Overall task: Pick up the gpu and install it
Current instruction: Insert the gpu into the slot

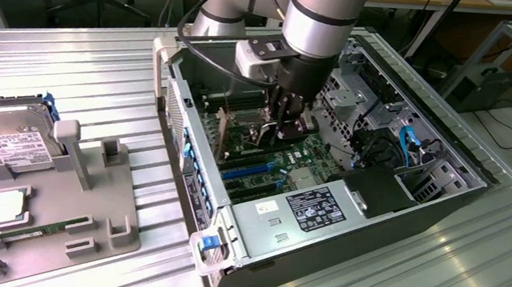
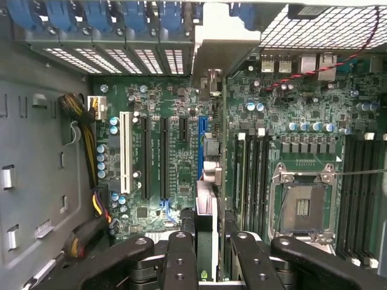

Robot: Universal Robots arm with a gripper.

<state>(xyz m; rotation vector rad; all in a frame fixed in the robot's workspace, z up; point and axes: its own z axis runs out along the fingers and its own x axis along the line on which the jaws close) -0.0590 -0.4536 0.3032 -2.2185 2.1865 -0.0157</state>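
Toward the desk's [image 1: 75, 63] edge at the exterior view's left: hard drive [image 1: 12, 138], racked. Centre: open computer case [image 1: 339, 264]; my hand [image 2: 213, 263], clenched on the gpu [image 2: 206, 208], holds it edge-on above the blue slot [image 2: 200, 145]. Installation step, I judge; seating calls for exact slot alignment.

The Universal Robots arm [image 1: 320, 16] reaches down into the open computer case [image 1: 401, 200], which lies on its side on the ribbed metal tabletop [image 1: 85, 64] near its middle. The pincer [image 1: 281, 140] hangs just above the motherboard [image 1: 307, 152], its fingers pressed against the gpu [image 1: 283, 128], a thin dark card seen edge-on. Whether the card touches the blue slots [image 1: 248, 171] cannot be told. Near the tabletop's edge at the exterior view's left sits a grey holder [image 1: 87, 233] carrying an upright hard drive [image 1: 7, 141], a processor [image 1: 7, 205] and a green RAM stick [image 1: 30, 232].
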